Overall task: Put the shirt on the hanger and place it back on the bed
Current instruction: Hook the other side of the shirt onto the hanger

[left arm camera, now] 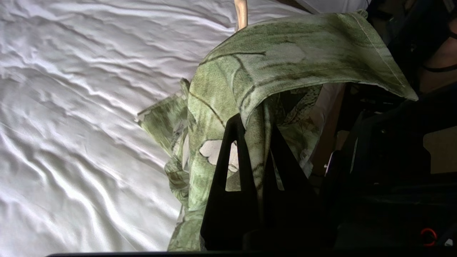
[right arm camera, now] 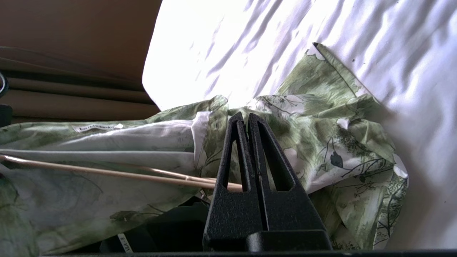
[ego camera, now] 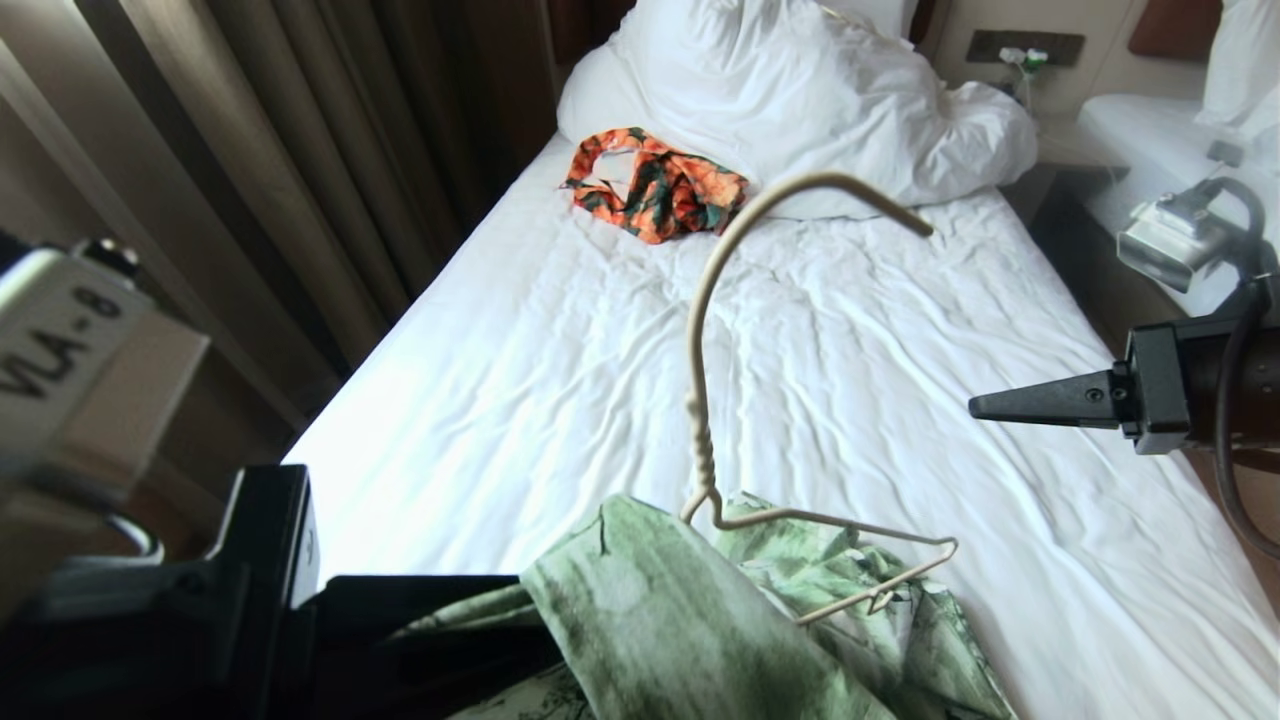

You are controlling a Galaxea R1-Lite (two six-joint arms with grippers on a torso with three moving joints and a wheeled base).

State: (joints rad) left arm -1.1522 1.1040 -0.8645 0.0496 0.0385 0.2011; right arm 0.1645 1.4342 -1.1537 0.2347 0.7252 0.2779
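Note:
The green flowered shirt [ego camera: 680,620] is draped over my left gripper [left arm camera: 255,130], which is shut on a fold of it near the foot of the bed [ego camera: 560,380]. The rest of the shirt [right arm camera: 321,142] trails down onto the sheet. The cream wire hanger [ego camera: 700,400] stands upright out of the cloth with its hook high; one shoulder is under the fabric, the other shoulder is bare. Whether the wire is also in the left grip is hidden. My right gripper [ego camera: 985,408] hangs in the air to the right of the hanger, shut and empty, pointing at the shirt [right arm camera: 245,119].
An orange-and-green garment [ego camera: 655,185] lies near the head of the bed beside the bulky white duvet [ego camera: 800,90]. Dark curtains [ego camera: 250,150] run along the left side. A second white bed [ego camera: 1150,130] stands at the far right beyond a narrow gap.

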